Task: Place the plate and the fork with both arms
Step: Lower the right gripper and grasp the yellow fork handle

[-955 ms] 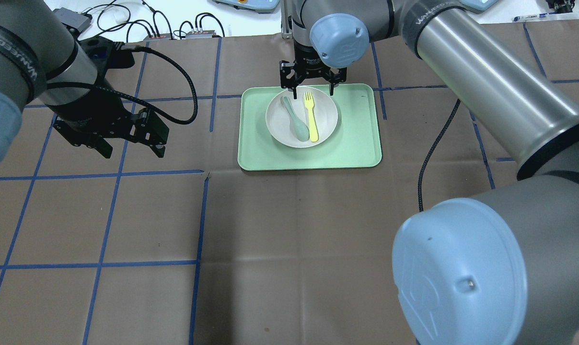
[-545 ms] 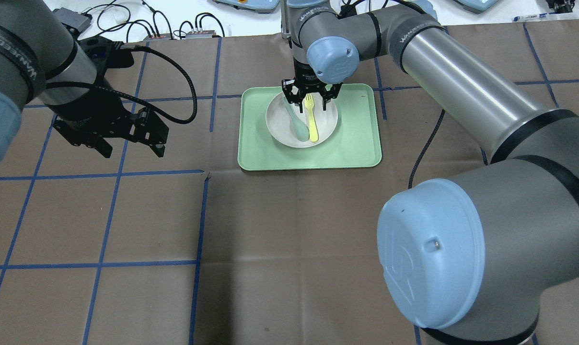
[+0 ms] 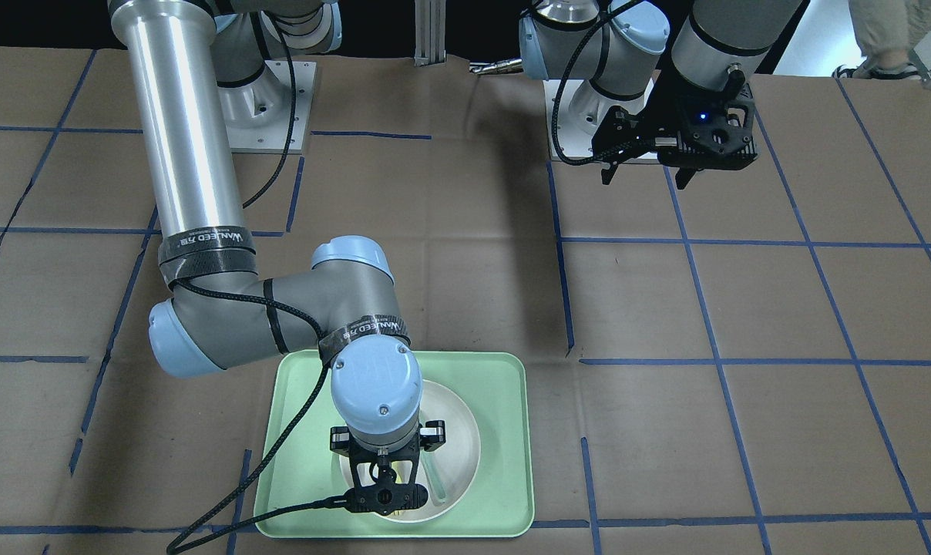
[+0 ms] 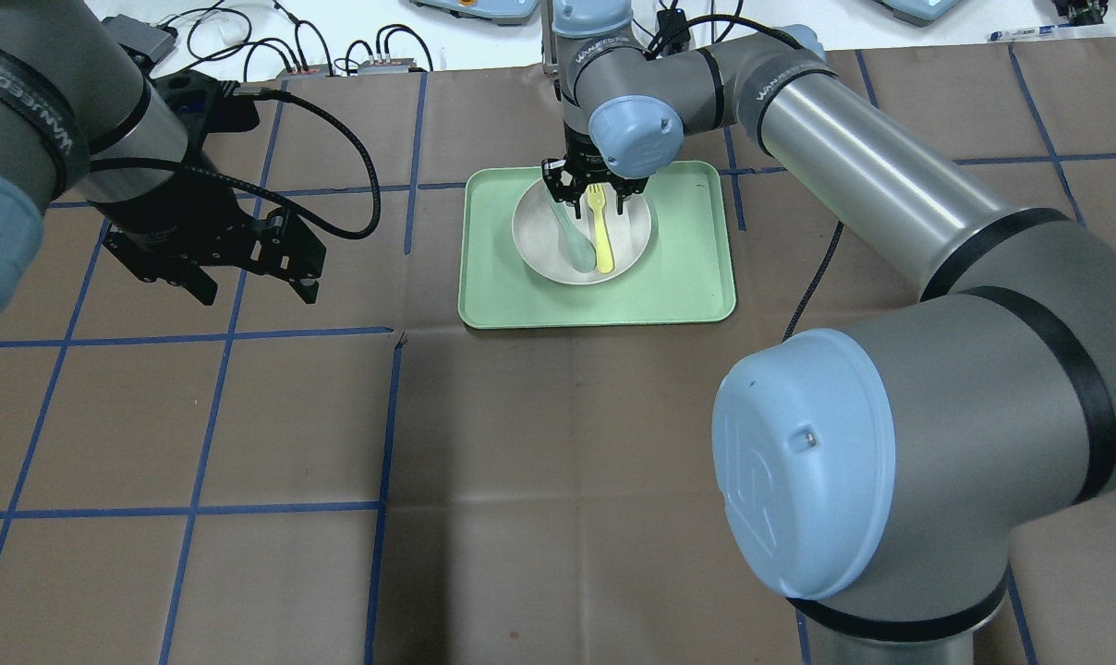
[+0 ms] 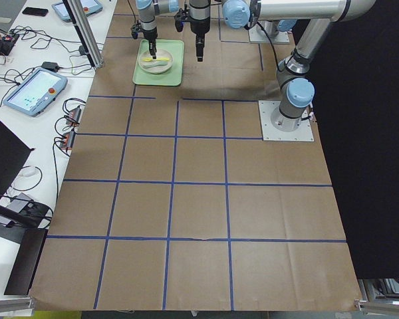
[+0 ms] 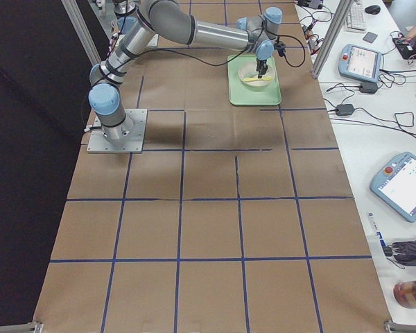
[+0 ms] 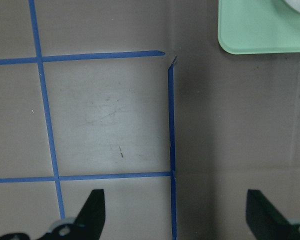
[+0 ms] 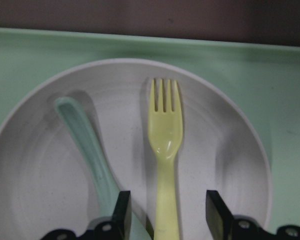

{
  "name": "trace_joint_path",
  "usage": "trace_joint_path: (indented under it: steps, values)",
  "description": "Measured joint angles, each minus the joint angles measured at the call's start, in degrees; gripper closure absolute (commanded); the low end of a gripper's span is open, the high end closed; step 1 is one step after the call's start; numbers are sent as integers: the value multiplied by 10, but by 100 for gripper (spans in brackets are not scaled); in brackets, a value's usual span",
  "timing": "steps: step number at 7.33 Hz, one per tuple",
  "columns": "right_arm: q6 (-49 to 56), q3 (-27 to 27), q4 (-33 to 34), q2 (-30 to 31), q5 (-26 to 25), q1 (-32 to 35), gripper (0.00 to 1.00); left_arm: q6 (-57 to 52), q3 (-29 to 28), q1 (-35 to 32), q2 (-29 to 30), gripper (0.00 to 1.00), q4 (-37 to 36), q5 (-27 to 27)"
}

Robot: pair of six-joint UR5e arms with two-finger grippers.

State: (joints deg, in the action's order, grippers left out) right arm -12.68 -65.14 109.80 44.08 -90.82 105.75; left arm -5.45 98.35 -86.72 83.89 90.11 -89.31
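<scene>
Over the last 1 second the right arm [image 4: 854, 175] has been lowered and drawn in over the pale green tray [image 4: 687, 277], while the left arm [image 4: 105, 139] has been kept where it was, its left gripper [image 7: 177, 212] held wide open and empty above the taped table [image 4: 558, 443], well apart from the tray's corner. The off-white plate [image 4: 634, 242] is left resting inside the tray, and the yellow fork [image 8: 165, 145] is left lying flat in the plate, beside the grey-green spoon [image 8: 90, 155]. The right gripper [image 8: 168, 212], seen at the plate's far rim 1 second ago, is now placed inside it, its 2 fingers parted on either side of the fork's handle and nothing yet gripped. A grasp of the fork is judged to be imminent, with the plate left for the other arm. In the front-facing view the fork and much of the plate are masked by the right wrist; the fingertips are in view near the wrist view's lower edge, but contact with the plate cannot be told.
</scene>
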Motion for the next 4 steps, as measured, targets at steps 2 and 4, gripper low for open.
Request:
trace_joint_path:
  steps: [2,4]
  values:
    - [2,-1,1,-6,-2,-2,41,-1,0,0,9,0,1,-2]
    - [2,-2,2,-14,-3,-2,41,-3,-1,-1,9,0,26,-3]
